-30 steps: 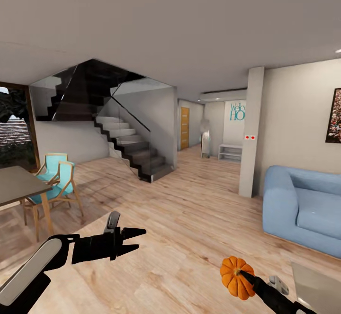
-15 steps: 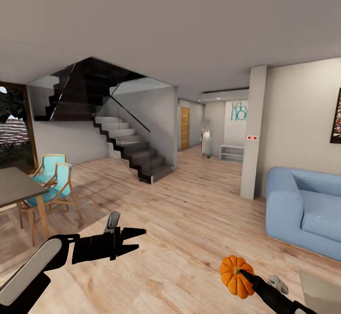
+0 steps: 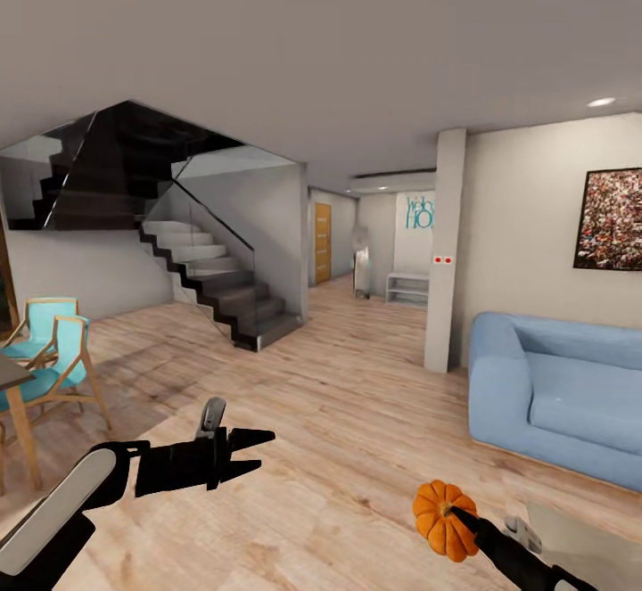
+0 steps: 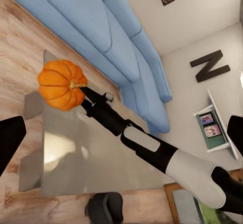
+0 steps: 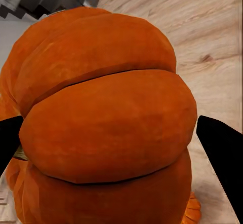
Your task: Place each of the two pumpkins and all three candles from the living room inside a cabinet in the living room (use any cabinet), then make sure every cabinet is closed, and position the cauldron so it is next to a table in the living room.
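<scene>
A bright-orange ribbed pumpkin (image 3: pixel 441 520) hangs above the wooden floor, with my right gripper (image 3: pixel 448 521) shut on it. In the right wrist view the pumpkin (image 5: pixel 106 127) sits between the two dark fingertips (image 5: pixel 223 153). The left wrist view looks across at the same pumpkin (image 4: pixel 62 83), held over the grey glassy table (image 4: pixel 76 158). A corner of that table (image 3: pixel 584 542) shows at the head view's lower right. My left gripper (image 3: pixel 257 454) is open and holds nothing, out in front at the lower left. The candles, cabinet and cauldron are out of view.
A blue sofa (image 3: pixel 553 390) stands at the right, with a white pillar (image 3: pixel 443 252) beside it. Dark stairs (image 3: pixel 214 292) rise at the back left. Turquoise chairs (image 3: pixel 49 355) stand at the far left. A dark round thing (image 4: pixel 104 210) lies by the table's edge; I cannot identify it.
The whole head view has swung to the right: stairs, chairs and sofa have slid left and a wall picture has come in. Both arms keep their pose, the pumpkin still held.
</scene>
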`<state>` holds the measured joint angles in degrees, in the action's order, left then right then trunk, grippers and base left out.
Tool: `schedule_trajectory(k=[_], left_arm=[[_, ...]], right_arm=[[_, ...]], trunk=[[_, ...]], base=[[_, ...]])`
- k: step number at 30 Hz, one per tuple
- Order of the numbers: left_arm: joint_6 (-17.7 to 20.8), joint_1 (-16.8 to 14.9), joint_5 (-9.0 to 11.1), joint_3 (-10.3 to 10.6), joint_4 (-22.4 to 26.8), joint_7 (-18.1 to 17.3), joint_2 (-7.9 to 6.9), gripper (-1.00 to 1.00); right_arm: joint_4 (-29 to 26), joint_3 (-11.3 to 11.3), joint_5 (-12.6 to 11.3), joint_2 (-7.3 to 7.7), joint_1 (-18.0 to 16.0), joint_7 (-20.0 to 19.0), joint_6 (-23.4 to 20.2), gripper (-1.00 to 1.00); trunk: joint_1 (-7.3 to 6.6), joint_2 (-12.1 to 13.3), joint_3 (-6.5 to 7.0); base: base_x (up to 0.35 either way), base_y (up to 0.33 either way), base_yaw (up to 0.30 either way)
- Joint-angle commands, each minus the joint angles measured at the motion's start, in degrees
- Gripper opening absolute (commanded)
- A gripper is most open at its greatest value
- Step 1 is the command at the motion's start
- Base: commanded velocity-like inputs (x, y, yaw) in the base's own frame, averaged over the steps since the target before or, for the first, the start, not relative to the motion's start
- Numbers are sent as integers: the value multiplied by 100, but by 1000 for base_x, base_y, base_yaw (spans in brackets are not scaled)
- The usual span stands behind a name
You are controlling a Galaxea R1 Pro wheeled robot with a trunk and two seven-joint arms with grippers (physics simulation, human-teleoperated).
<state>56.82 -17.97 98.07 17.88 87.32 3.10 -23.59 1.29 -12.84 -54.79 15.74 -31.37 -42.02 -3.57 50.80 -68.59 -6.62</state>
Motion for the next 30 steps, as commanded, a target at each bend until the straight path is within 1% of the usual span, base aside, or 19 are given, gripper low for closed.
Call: schedule_trajectory(k=[1,6,9,22,30], left_arm=[[9,-5,40,5,4,33,-5,100],[9,-5,40,5,4,33,1,100],[7,-5,38,5,4,33,-4,100],[8,-5,37,5,4,33,3,100],[11,-5,39,5,4,33,-5,100]], right_arm=[[12,-13,-65,-1,-10,-26,-39,-100],[12,-16,-60,-1,-10,-26,-39,-100],[12,-14,-63,-1,-10,-26,-39,-100],[12,-16,-58,-1,-10,-26,-39,-100],[12,-16,-58,-1,-10,-34,-39,-100]], trunk=[[2,-5,-5],[2,-5,6],[2,-5,7],[2,-5,7],[2,-5,7]], base=[[136,-103,-266],[42,-128,-195],[77,-124,-39],[162,-34,-22],[68,-36,-216]])
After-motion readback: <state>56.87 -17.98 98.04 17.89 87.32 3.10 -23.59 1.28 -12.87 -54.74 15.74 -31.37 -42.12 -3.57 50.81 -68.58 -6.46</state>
